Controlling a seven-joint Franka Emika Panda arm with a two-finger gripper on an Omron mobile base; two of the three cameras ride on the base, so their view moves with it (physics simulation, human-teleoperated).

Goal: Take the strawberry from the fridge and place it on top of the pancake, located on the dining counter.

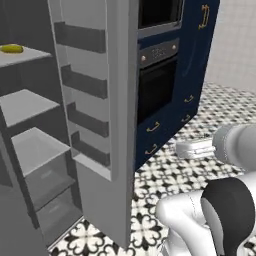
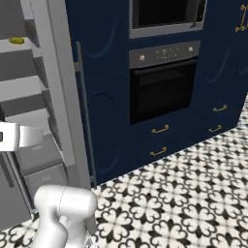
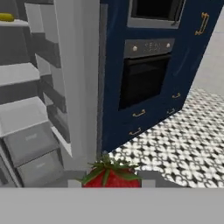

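Fingers were clamped on the strawberry [image 3: 110,176], at 6 o'clock in the hand view. The fridge [image 3: 74,87] stood open at 9 o'clock, yellow item [image 1: 12,48] on its top shelf.

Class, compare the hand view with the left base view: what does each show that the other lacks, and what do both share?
Hand view alone: the strawberry, red with green leaves, at the bottom edge where the jaws sit, shut on it. Left base view alone: the robot's white arm with a dark joint. Both: the open fridge with pale shelves, the yellow item on its top shelf, the black oven in navy cabinets, and the patterned floor.
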